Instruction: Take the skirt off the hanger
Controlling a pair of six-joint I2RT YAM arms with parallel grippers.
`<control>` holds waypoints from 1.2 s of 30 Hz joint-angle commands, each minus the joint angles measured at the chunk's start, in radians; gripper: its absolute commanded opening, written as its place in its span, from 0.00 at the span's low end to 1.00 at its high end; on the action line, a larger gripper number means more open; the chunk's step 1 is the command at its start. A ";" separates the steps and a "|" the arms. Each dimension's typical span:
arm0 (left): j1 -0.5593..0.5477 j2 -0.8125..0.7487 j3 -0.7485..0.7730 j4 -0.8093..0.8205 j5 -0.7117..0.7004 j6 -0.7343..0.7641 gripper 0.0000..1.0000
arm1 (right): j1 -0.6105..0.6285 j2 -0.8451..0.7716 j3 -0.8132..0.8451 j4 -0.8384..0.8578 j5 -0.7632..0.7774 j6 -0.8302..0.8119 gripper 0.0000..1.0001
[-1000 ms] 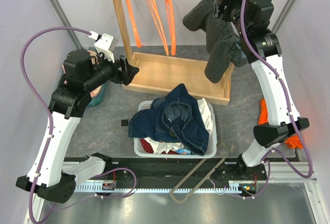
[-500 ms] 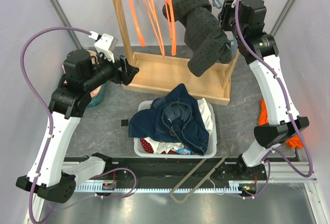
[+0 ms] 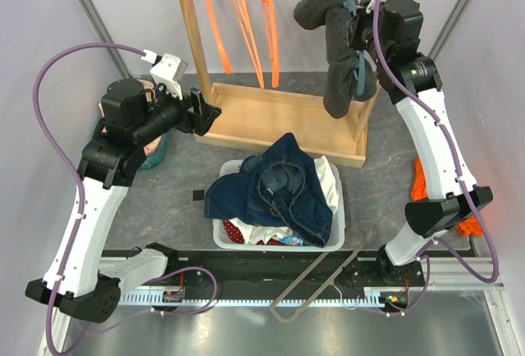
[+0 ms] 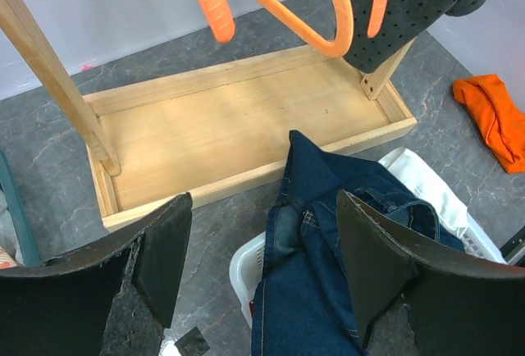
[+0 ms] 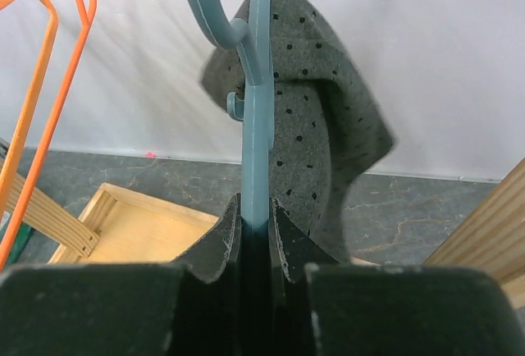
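Worktop (image 3: 156, 200): dark grey stone-look surface in front of the two arm bases.
Basket (image 3: 219, 233): white, nearest the bases, heaped with jeans (image 3: 283, 192).
Red cloth: only a small patch of dark red, white-dotted cloth shows at the basket's near left corner, tucked under the jeans. The skirt is still on the grey-blue hanger (so its removal is not yet done).
Left tool (image 4: 262, 241): fingers apart and empty, poised between the basket and the wooden rack (image 3: 271, 114), probably ready to help.
Orange hangers (image 3: 269, 28): three, bare, hooked on the left part of the rack's rail.
Right tool (image 5: 254, 225): farthest back, at the right end of the rail. Its fingers are clamped on the stem of the grey-blue hanger (image 5: 258, 126) below its hook, probably to steady or lift it.
Grey dotted skirt (image 5: 320, 143): draped over that hanger, beside the right post.
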 commanded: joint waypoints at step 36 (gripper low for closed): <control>-0.022 0.114 0.241 0.073 0.505 -0.081 1.00 | 0.006 -0.771 -0.447 0.007 -0.631 0.110 0.00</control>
